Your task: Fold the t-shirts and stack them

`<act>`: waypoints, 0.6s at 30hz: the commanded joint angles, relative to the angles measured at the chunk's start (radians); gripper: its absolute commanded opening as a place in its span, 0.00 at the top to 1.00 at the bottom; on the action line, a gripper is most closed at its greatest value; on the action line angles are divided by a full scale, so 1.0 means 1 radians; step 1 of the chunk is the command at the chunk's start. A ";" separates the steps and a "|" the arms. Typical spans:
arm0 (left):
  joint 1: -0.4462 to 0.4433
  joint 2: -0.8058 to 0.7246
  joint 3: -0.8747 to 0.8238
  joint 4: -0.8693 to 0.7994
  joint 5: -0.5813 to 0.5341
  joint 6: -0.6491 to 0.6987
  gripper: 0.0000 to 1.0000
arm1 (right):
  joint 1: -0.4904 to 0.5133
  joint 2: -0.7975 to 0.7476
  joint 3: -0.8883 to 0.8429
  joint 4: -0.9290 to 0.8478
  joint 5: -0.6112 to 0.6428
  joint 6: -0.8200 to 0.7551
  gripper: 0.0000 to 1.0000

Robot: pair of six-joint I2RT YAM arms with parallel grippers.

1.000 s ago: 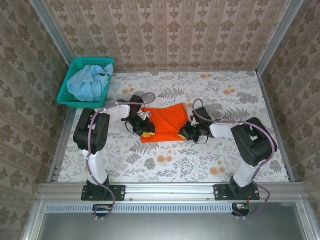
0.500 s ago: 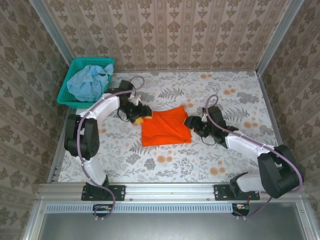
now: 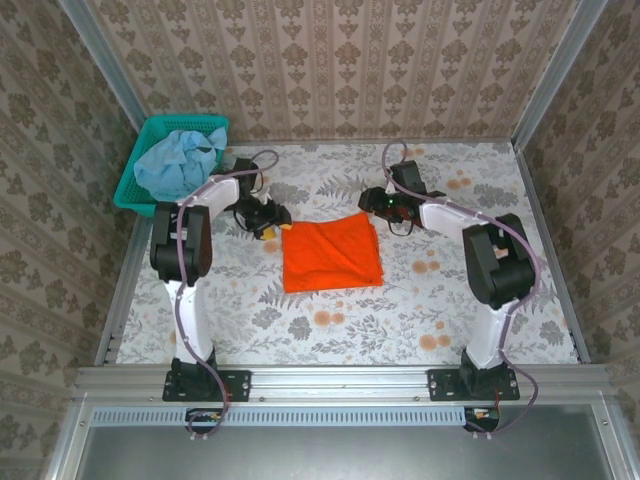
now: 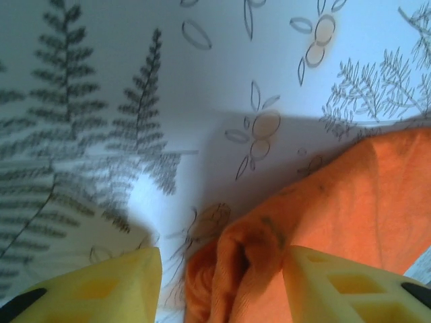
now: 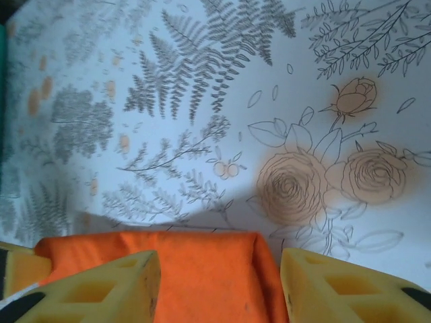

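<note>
**Orange shirt folded at mid-table; both claws spread at its far corners**

The plain bright orange cloth t-shirt (image 3: 332, 255) is seen lying folded into a rough square in the middle of the floral-printed table (image 3: 450, 310). The left gripper (image 3: 268, 222) is placed at the shirt's far left corner. Its yellow fingers (image 4: 101, 289) are held apart, and a bunched fold of orange cloth lies between them. The right gripper (image 3: 384, 204) is set at the far right corner, its fingers likewise spread, with the shirt's edge seen between them. The crumpled pale sky-blue t-shirt (image 3: 178, 165) is held in the teal plastic mesh basket (image 3: 130, 185) at the table's far left corner.
</note>
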 commanded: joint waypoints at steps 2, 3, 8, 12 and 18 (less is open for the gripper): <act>-0.003 0.021 0.041 0.008 0.041 0.018 0.56 | 0.009 0.058 0.080 -0.130 -0.032 -0.063 0.54; -0.003 0.022 0.038 0.013 0.042 0.020 0.58 | 0.010 0.066 0.083 -0.128 -0.043 -0.062 0.58; -0.005 0.024 0.025 0.039 0.055 0.021 0.71 | 0.006 0.064 0.083 -0.131 -0.089 -0.058 0.87; -0.005 0.013 0.026 0.053 0.050 0.016 0.85 | -0.001 -0.009 0.042 -0.123 -0.072 -0.033 1.00; -0.001 0.026 0.031 0.060 0.009 0.009 0.94 | -0.035 -0.112 -0.085 -0.087 -0.004 0.062 1.00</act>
